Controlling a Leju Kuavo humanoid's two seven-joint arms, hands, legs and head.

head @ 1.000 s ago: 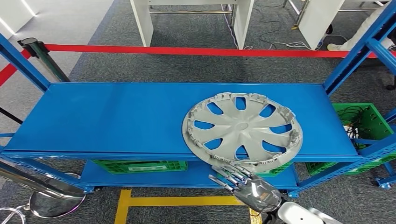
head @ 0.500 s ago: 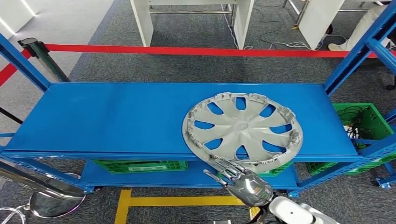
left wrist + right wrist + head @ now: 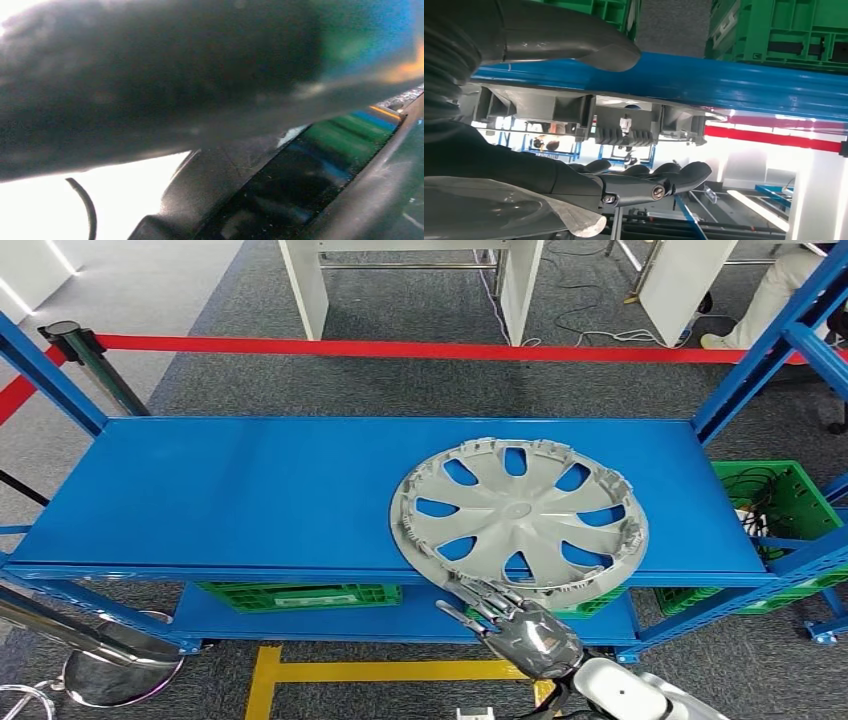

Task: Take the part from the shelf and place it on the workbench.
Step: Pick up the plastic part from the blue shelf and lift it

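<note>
A grey hubcap (image 3: 518,515) lies flat on the right half of the blue shelf (image 3: 230,490), its front rim overhanging the shelf's edge. My right hand (image 3: 520,625) is just below and in front of that rim, fingers stretched toward it. In the right wrist view the thumb (image 3: 574,40) lies on one side of the hubcap's rim (image 3: 624,122) and the fingers (image 3: 649,182) on the other, with a gap left; nothing is gripped. The left wrist view is a dark blur, and the left hand's state cannot be read from it.
Green crates (image 3: 300,595) sit on the lower shelf, and another green crate (image 3: 775,495) stands to the right. Blue uprights (image 3: 770,340) frame the shelf. Red barrier tape (image 3: 400,348) runs behind it. A person's leg (image 3: 775,300) is at the back right.
My right hand has moved slightly left and up toward the hubcap's front rim. The hubcap has not moved.
</note>
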